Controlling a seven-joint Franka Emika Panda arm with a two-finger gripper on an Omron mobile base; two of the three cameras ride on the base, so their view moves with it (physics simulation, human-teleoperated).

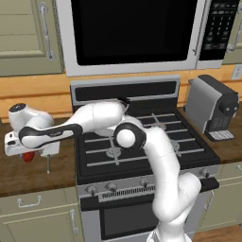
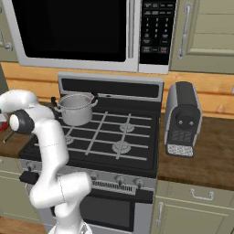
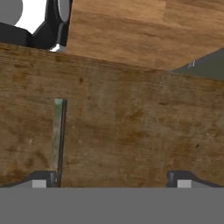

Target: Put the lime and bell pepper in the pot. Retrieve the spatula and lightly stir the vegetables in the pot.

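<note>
Over the wooden counter [image 1: 28, 172] left of the stove [image 1: 142, 142] my pincer [image 3: 111, 177] hangs with its 2 fingertips [image 3: 41, 179] spread wide, holding nothing. Close beside the left tip lies the thin grey handle of the spatula [image 3: 58, 131], running away from me along the wood. A bit of the red bell pepper [image 1: 28, 156] peeks out under my hand, and the steel pot [image 2: 75, 109] stands on the stove's back left burner, well apart

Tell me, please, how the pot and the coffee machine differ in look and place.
The pot is low, round, shiny steel; the coffee machine is taller, boxy, with a dark front. The pot stands on the stove, at its back left burner; the coffee machine stands on the wooden counter beside it. Both stand upright.
</note>
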